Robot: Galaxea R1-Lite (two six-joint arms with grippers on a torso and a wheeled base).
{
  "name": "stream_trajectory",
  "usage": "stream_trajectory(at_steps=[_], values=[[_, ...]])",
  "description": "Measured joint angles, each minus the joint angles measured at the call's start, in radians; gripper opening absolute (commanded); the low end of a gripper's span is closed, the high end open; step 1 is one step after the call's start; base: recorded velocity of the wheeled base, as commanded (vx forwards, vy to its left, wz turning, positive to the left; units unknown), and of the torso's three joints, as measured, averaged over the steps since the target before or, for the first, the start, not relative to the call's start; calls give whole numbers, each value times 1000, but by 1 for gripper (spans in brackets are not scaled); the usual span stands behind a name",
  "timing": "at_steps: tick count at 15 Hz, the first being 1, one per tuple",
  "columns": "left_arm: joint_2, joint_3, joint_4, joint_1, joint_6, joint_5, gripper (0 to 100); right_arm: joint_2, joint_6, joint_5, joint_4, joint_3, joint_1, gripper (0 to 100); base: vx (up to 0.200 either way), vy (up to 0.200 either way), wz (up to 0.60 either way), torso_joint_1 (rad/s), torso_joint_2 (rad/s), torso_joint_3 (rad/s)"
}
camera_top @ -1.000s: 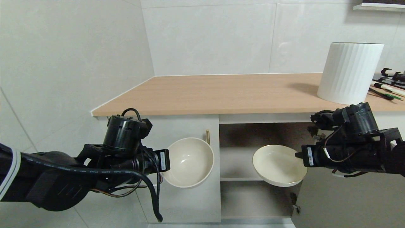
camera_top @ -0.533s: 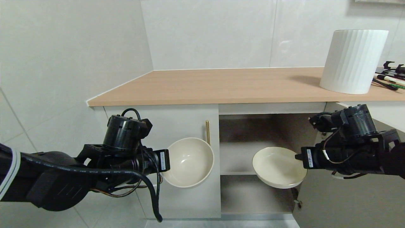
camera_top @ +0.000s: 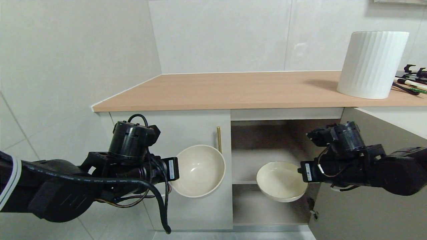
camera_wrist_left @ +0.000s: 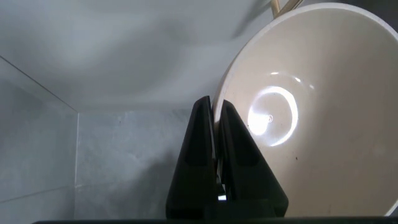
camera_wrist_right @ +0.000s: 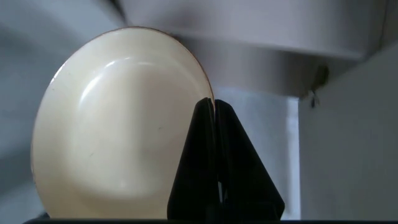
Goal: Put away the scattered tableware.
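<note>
Pinching rims: left gripper, deep bowl before door; right gripper, shallow bowl at open cabinet.

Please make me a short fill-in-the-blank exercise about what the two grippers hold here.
1. The left gripper holds the deeper bowl by its ____.
2. The right gripper holds the shallower bowl before the ____ cabinet compartment.
3. The cabinet door behind the deeper bowl is ____.
Missing words: rim; open; closed.
</note>
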Motion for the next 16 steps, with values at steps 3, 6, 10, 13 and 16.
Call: stream_trajectory(at_steps=[3, 6, 10, 13, 16], values=[[0, 0, 0, 0, 0, 0, 0, 191, 46, -43, -119, -89, -11, 0, 0, 0, 0, 0, 0, 0], [4, 0, 0, -1, 1, 0, 0, 384, 92, -94, -151, -228, -34, 0, 0, 0, 0, 0, 0, 0], [21, 1, 0, -3, 0, 1, 0, 570, 104, -202, -129, -383, -67, 0, 0, 0, 0, 0, 0, 0], [28, 5, 0, -11, 0, 0, 0, 653, 121, -303, -127, -469, -96, 0, 0, 0, 0, 0, 0, 0], [32, 6, 0, -14, 0, 0, 0, 700, 133, -336, -126, -521, -106, 0, 0, 0, 0, 0, 0, 0]])
